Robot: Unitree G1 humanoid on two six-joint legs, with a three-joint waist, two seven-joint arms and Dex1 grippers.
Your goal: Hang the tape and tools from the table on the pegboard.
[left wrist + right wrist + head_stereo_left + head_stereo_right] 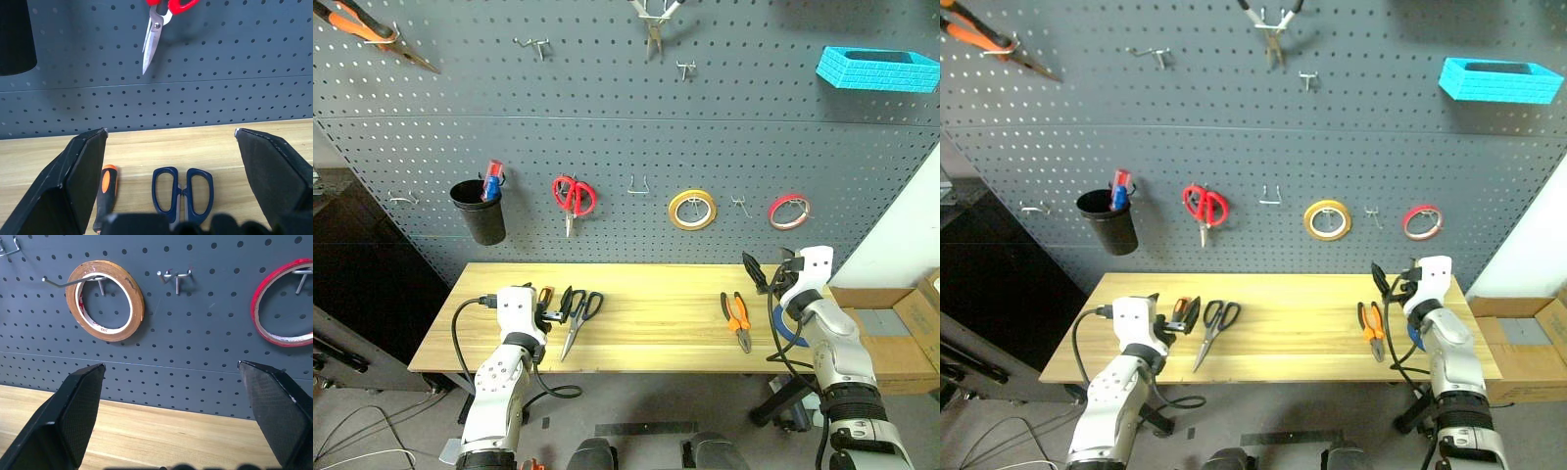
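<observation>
The table (656, 328) of light wood stands against the dark grey pegboard (626, 127). Dark-blue-handled scissors (182, 193) and an orange-and-black screwdriver (106, 192) lie at the table's left end, just ahead of my open left gripper (558, 305). Orange-and-black pliers (736, 319) lie right of the middle. The blue tape (779, 328) rests at the right end, partly hidden by my right arm. My right gripper (771, 266) hovers open above it and holds nothing. It faces an empty hook (176, 276) on the board.
On the board hang a black cup (480, 211), red-handled scissors (573, 199), a yellow roll (692, 210), a red roll (788, 211) and a turquoise basket (876, 69). Another bare hook (638, 186) sits between the scissors and the yellow roll. Cardboard boxes (891, 328) stand at the right.
</observation>
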